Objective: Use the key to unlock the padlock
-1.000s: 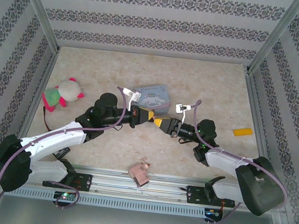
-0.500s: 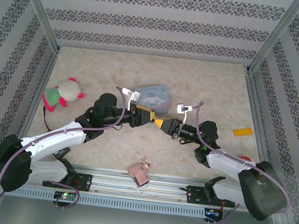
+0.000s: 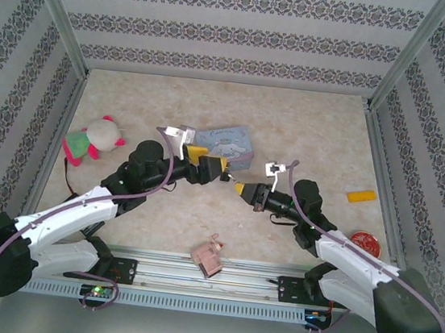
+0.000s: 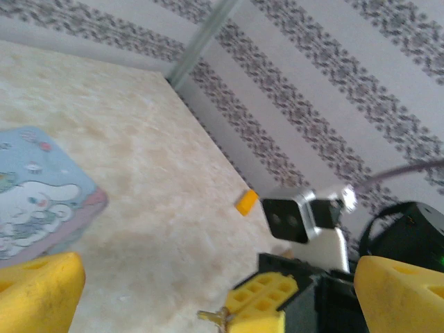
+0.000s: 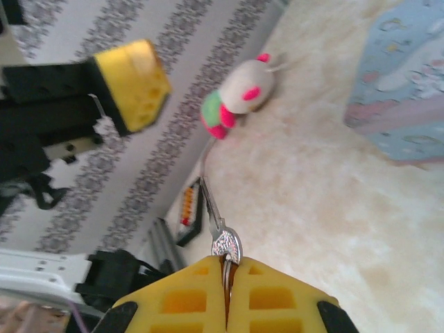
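Far left, a soft pink, white and green plush toy (image 3: 92, 138) sits on the beige marbled table (image 3: 308, 128), out of play. Next along is the left gripper (image 3: 205, 157), its ribbed yellow plastic fingers (image 3: 198, 149) spread wide with nothing between them, hovering just beside the flat pale-blue tin (image 3: 229, 143) with the cartoon lid. Facing it across a small gap, the right gripper (image 5: 225, 267) has its yellow waffle-pocketed pads pressed together on the round head of a thin silvery metal key (image 5: 226, 244), and the blade sticks out free toward the left arm.

The small dark padlock I cannot place from these views, so finding it looks like the first job. As I read the step, the key is in hand and the lock is not yet presented.

To do it well, the empty left gripper should pin the padlock's square body firmly, keyhole toward the key, because a little metal block will likely skate on that smooth tabletop. The key's head is slim and slick between hard pads, and a twist could make it slip. Line the blade up straight, ease it in, then turn gently.
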